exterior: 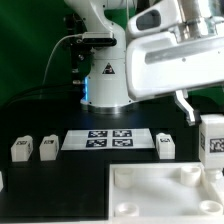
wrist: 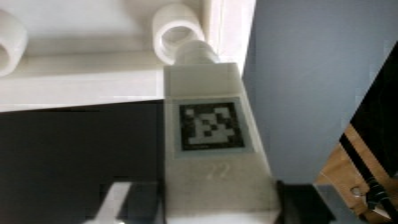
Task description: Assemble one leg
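Tagged leg (wrist: 210,122) apparently clamped in the gripper (wrist: 205,205), close by a round socket (wrist: 178,35) of the white plate (wrist: 80,85)

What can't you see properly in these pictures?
Exterior view: the leg is cut off by the right edge.
Exterior view: the white plate runs off the bottom edge.
Wrist view: the jaws are blurred and cut off by the bottom edge.
Wrist view: the leg itself hides part of the plate.
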Motion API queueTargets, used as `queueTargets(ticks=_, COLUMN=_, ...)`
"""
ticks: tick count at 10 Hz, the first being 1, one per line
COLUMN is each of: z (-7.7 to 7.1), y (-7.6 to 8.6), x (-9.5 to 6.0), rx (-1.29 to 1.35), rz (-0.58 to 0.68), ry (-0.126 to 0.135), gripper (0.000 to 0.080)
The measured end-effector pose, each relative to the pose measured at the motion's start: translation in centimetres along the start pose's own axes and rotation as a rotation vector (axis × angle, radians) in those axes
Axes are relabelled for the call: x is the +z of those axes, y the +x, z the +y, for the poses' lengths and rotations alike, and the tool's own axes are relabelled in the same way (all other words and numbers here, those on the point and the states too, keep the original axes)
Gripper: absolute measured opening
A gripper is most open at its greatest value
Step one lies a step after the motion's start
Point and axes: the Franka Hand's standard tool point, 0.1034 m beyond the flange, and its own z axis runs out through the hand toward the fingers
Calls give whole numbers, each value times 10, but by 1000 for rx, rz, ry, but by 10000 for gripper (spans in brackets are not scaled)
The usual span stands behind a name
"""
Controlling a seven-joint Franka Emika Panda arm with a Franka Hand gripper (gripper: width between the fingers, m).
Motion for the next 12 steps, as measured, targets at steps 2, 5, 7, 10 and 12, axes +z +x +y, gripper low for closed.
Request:
queueTargets(ticks=2, z=2, y=-1, x=7, rx=2, rz=-8, ry=-1, gripper=299)
queueTargets(ticks=5, z=5, y=1, x=10, rx=-7, rz=-6, ry=-4, gripper=299)
queueTargets(ticks=7, z=5, y=1, x=10, rx=-7, rz=-6, ry=-4, gripper=299)
queueTargets(ticks=10, z=15, y=8, x=11, rx=-6, rz=3, ry=-14, gripper=299)
queueTargets(ticks=12, z=16, y=3, x=18, rx=-4, rz=-8, ry=-15, gripper=299)
